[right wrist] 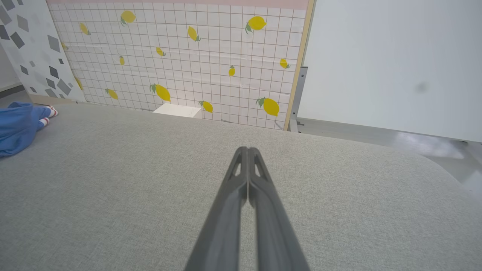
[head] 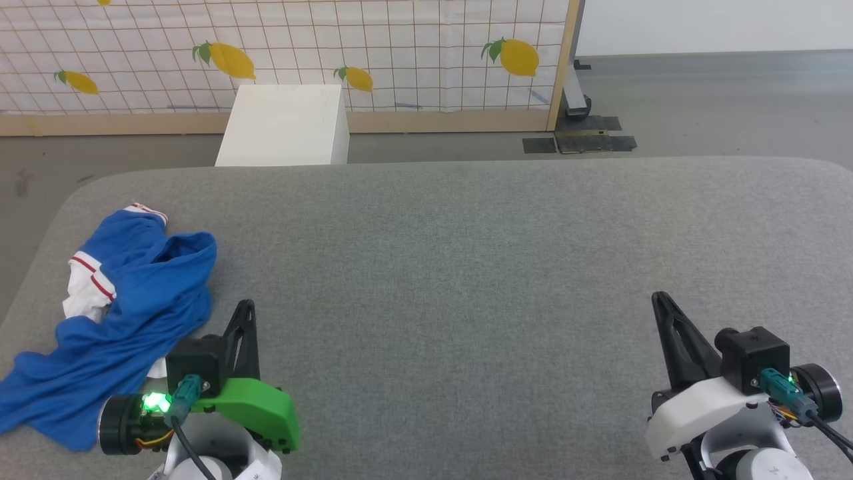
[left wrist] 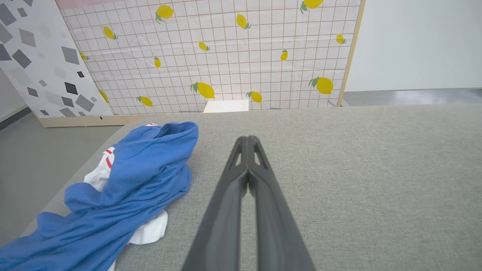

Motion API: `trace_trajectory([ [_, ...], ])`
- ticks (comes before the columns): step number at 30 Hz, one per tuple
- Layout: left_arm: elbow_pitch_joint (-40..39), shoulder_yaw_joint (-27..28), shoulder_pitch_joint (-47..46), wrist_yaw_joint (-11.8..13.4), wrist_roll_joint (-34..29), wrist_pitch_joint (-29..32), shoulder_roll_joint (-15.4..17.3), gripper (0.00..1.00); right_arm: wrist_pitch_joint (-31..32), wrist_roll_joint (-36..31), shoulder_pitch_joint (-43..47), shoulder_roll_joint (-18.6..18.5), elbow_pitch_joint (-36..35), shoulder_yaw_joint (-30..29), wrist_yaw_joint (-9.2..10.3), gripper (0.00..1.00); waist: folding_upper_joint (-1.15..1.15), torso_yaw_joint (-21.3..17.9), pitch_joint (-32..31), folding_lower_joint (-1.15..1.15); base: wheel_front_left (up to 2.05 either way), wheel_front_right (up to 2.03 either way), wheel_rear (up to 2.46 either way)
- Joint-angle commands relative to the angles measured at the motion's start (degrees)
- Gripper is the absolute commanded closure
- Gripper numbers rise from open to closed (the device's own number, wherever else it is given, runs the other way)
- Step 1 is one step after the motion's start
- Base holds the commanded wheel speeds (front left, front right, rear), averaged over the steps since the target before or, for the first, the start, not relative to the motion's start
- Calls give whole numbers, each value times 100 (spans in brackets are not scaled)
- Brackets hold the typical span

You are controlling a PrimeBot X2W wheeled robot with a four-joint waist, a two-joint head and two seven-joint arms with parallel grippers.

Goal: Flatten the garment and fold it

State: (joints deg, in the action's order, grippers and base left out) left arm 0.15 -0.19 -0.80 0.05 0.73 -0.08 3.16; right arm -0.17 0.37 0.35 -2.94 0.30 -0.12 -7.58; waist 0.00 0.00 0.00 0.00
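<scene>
Garment (head: 133,300) crumpled in a heap at bench (head: 466,267) left edge, just beside left end effector (head: 247,305). Right end effector (head: 659,297) well apart. Both closed, empty. White box (head: 283,123) behind bench.

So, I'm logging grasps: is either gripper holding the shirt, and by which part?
Nothing is held: left gripper and right gripper have jaws shut empty, apart from the shirt.

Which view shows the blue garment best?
Head view: nearly the whole crumpled garment is in frame. Left wrist view is closer but crops it; right wrist view has a small part at the left edge.
</scene>
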Motion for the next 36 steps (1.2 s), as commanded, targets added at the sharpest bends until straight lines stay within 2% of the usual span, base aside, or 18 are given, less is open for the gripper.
trace_trajectory([
  [1,0,0,1,0,1,-2,0,0,-2,3,1,0,0,-1,0,0,0,0,0,0,0,0,0],
  [18,117,-89,-3,68,94,-172,-1,0,-173,166,80,1,93,-84,1,0,0,30,7,0,0,0,0],
  [36,242,-136,29,196,192,-408,40,0,-406,339,179,2,216,-162,2,0,0,508,3,0,0,0,0],
])
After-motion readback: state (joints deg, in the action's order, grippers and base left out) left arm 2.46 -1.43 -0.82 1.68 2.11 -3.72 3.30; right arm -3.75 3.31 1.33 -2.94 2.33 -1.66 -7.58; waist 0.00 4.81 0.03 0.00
